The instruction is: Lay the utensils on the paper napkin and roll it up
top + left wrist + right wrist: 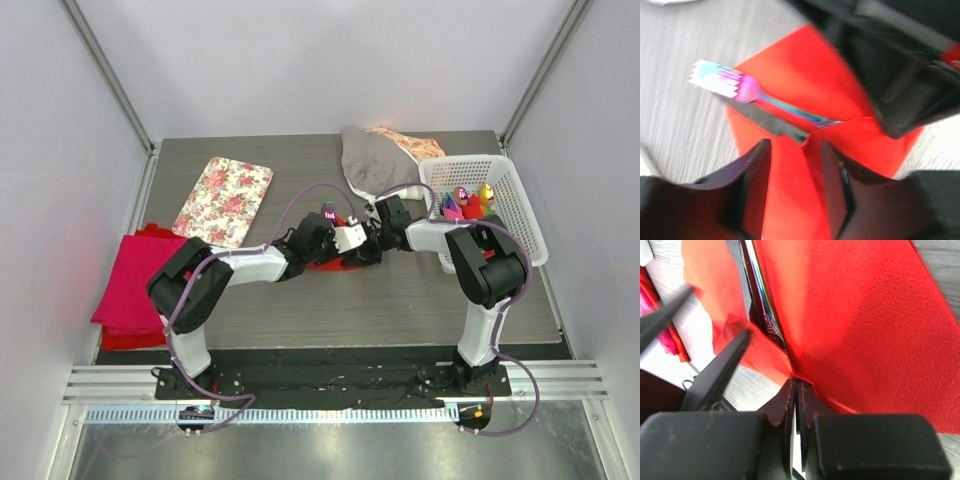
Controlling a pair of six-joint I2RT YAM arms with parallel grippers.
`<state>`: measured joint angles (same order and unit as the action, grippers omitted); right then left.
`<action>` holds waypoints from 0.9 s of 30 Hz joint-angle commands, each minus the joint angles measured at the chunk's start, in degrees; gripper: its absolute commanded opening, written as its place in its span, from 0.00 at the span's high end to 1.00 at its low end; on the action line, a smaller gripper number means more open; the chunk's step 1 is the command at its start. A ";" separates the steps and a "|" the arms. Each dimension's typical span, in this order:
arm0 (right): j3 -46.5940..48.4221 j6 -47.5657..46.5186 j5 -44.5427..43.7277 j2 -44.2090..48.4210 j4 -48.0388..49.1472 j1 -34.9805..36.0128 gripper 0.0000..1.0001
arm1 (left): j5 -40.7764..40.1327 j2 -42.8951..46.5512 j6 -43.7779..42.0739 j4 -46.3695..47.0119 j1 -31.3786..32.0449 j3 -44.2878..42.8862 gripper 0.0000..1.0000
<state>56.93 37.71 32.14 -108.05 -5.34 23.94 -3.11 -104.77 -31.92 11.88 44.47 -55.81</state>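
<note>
Right fingers [791,402] are clamped on an edge of the paper napkin [865,315], which lies mid-table [675,125] between both arms, while left fingers [760,165] stand apart astride a raised fold, the iridescent fork [747,91] lying on the napkin, tines past its edge.

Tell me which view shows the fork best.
The left wrist view: the fork shows its tines and neck, the handle going under a fold of the paper napkin. The right wrist view shows only a strip of handle. The top external view shows only its tines, small.
</note>
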 commanded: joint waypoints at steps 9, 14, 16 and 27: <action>0.99 1.04 -3.48 -0.76 -1.42 0.40 0.94 | -11.39 18.98 45.03 -16.25 -2.63 -4.04 0.30; 0.47 1.48 -4.28 -0.32 -1.25 0.40 0.94 | -0.26 26.18 59.85 -12.78 -4.39 3.57 0.10; 0.29 1.66 -4.37 -0.14 -0.90 0.31 0.94 | -0.05 30.31 65.82 -5.84 -4.65 7.19 0.00; -0.59 2.98 -4.89 0.30 0.51 0.40 0.94 | 9.42 31.22 79.55 -2.56 -10.01 14.60 0.15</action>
<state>56.93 40.32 30.87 -108.05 -5.76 23.94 -0.40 -71.09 41.78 5.98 35.64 -39.70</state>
